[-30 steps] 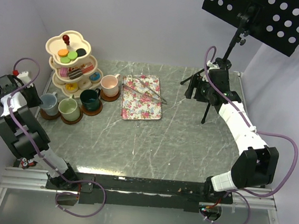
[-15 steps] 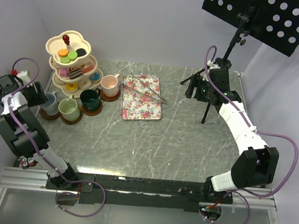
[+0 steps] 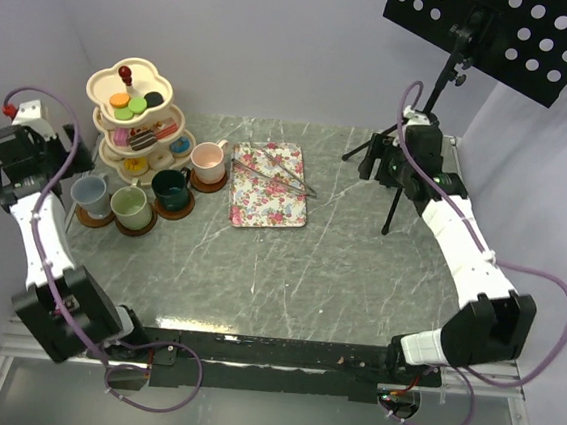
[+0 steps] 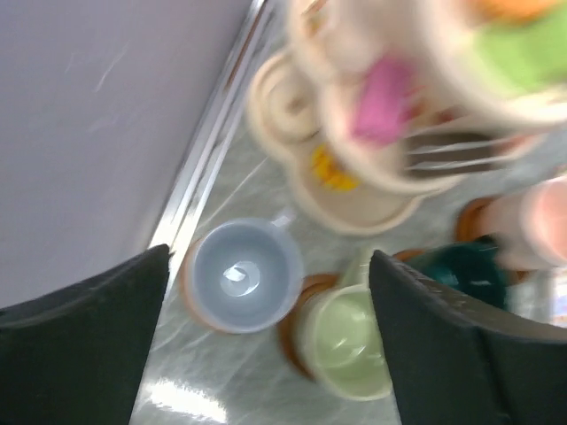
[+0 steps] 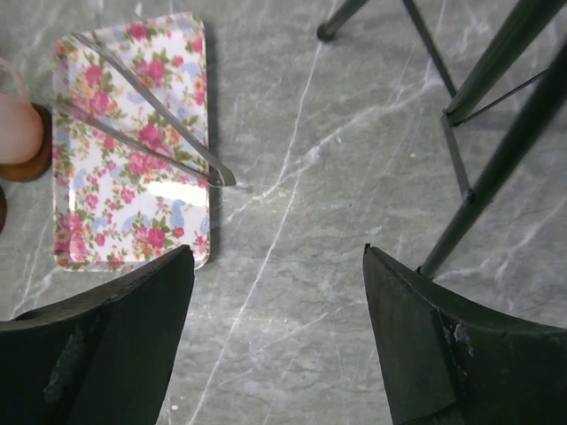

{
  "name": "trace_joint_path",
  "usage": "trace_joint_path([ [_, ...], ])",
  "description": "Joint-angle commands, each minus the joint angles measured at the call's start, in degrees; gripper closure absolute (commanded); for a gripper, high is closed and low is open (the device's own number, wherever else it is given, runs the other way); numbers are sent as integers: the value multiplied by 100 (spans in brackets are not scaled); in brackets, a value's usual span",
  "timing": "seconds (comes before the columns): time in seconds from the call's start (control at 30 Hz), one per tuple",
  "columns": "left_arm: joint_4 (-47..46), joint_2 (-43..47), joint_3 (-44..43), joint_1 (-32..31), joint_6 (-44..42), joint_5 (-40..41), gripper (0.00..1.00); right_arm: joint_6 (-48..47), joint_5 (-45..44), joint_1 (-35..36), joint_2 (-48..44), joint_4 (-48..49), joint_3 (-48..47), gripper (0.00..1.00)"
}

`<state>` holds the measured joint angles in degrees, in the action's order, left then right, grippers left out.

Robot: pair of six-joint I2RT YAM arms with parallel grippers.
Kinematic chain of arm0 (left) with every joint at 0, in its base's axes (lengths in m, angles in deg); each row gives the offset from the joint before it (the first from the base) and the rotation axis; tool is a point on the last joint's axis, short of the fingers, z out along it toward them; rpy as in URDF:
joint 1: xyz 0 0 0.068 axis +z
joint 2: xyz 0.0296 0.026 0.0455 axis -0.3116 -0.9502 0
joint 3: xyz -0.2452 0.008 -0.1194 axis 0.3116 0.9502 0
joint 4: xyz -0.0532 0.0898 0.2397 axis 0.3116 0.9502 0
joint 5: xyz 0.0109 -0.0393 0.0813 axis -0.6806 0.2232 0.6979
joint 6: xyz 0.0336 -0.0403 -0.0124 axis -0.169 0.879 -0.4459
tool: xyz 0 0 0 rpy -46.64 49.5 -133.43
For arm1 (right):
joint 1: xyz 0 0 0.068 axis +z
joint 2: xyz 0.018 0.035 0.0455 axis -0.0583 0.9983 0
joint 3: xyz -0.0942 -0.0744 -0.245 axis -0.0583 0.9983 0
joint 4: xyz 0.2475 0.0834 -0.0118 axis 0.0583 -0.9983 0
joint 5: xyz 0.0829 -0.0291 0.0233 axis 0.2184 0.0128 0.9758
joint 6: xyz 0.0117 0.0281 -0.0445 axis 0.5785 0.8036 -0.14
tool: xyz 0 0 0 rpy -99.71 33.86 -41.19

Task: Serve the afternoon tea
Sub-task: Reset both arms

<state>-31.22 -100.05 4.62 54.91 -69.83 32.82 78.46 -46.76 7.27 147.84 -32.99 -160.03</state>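
The cream three-tier stand (image 3: 135, 118) with small cakes and macarons is at the back left. Four mugs stand on brown saucers (image 3: 75, 216) beside it: light blue (image 3: 90, 194), light green (image 3: 130, 205), dark green (image 3: 170, 190) and pink (image 3: 208, 157). My left gripper (image 3: 65, 163) is open just left of the light blue mug. In the left wrist view it hangs open (image 4: 268, 258) above the light blue mug (image 4: 241, 274) and the light green mug (image 4: 350, 341), holding nothing. My right gripper (image 3: 371, 166) is open at the back right, over bare table (image 5: 276, 252).
A floral tray (image 3: 269, 184) with metal tongs (image 3: 277, 172) lies mid-table; in the right wrist view the tray (image 5: 133, 142) is at upper left. A black music stand's tripod (image 3: 390, 198) stands by the right gripper, its legs (image 5: 496, 150) close to the right finger. The left wall is near the left arm.
My left gripper has gone from shut to open and lifted back from the light blue mug towards the left wall. The right arm has shifted slightly.
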Motion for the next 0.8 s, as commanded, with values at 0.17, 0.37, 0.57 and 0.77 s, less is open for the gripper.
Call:
trace_joint_path([
  [0.17,-1309,2015,38,-792,1108,848,0,-317,-338,-42,-1809,1458,717,17],
  [0.37,-1215,2588,-93,-889,1566,1235,0,-607,-557,-42,-2479,1961,1221,16],
  [0.57,-818,2807,-164,-942,1548,1278,0,-739,-540,-42,-2602,1776,1211,16],
  [0.77,-476,2712,-295,-1047,1864,1806,0,-686,-540,-42,-2699,1689,1255,15],
])
